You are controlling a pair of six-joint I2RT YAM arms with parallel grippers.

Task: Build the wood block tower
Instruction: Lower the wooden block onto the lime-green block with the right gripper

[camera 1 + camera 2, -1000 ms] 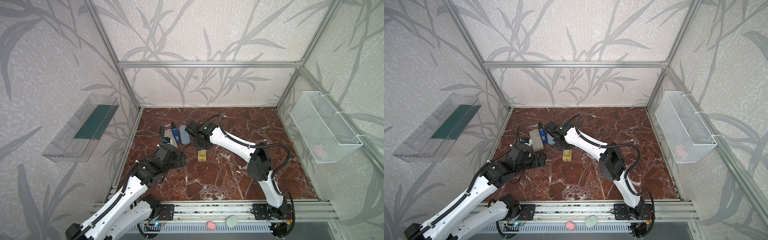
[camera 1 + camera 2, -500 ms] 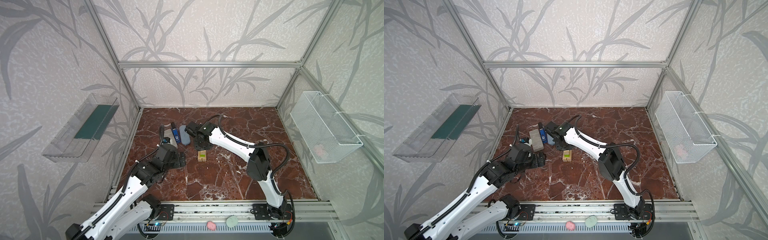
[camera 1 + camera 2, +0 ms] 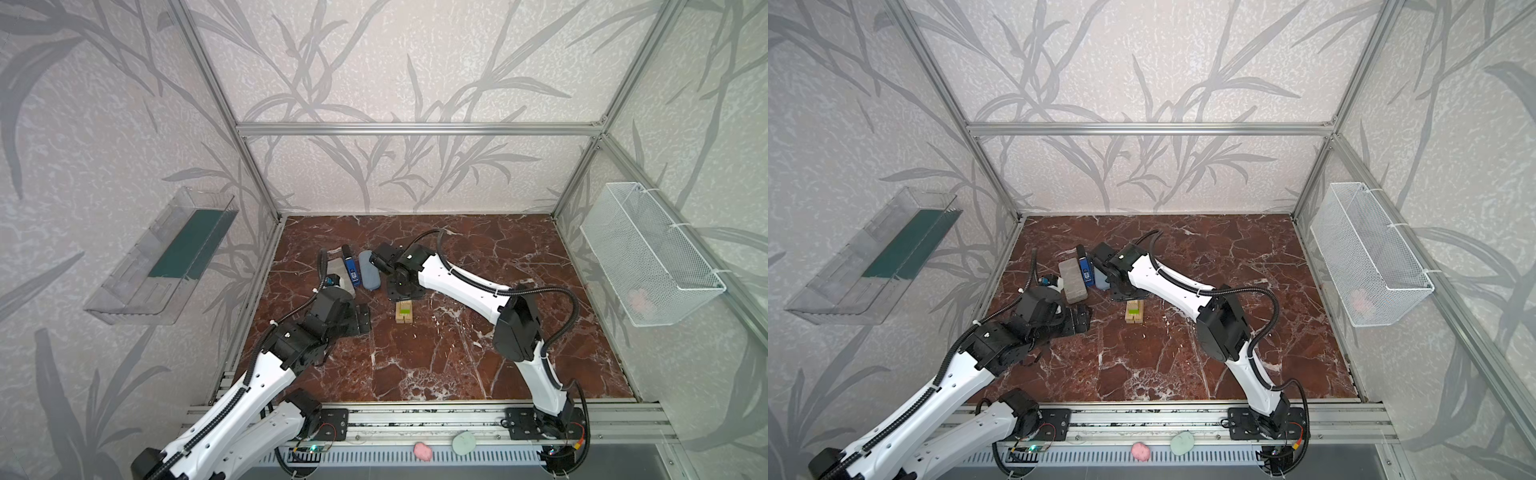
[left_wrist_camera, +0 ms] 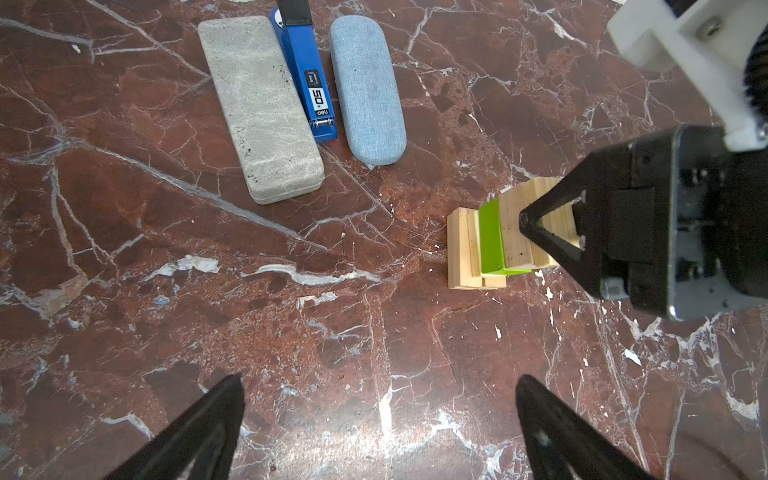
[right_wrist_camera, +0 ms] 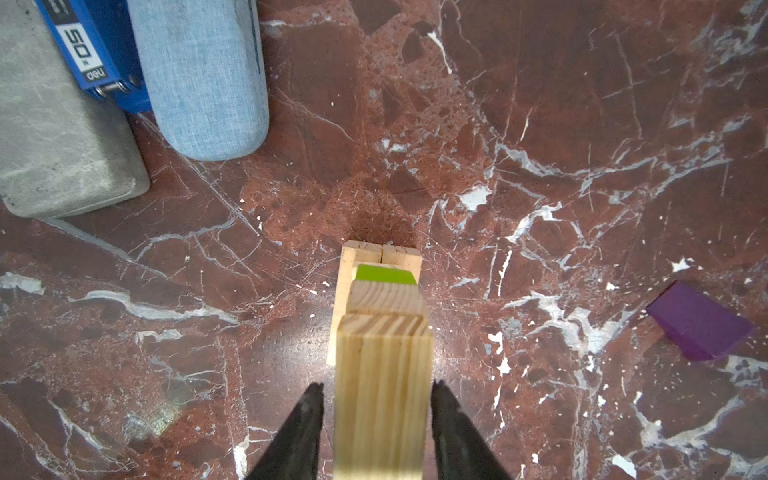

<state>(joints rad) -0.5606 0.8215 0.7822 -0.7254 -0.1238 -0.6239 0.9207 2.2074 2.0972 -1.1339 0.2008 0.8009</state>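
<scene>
While the tower [image 3: 404,312] is standing on the red marble floor [image 3: 457,365] a little left of centre, its tan layers are showing a lime-green block [image 4: 492,239] partway up. The number of layers is proving hard to make out, because the right gripper [image 5: 376,386] is covering the stack's far end in both top views and blocking its top in the left wrist view. That claw is flanking the uppermost tan block [image 5: 384,353], which is blurring so close to the lens. Its jaws are parted, with a sliver of floor showing beside one finger. A purple block [image 5: 698,326] is lying flat on the floor well apart from the stack, showing only in the right wrist view. The left gripper [image 4: 380,378] is hanging wide open and empty near the tower, its fingers cut off by the frame edge. A grey case [image 4: 262,108], a blue stapler [image 4: 309,83] and a blue fabric glasses case [image 4: 368,87] are lying side by side beyond the tower.
</scene>
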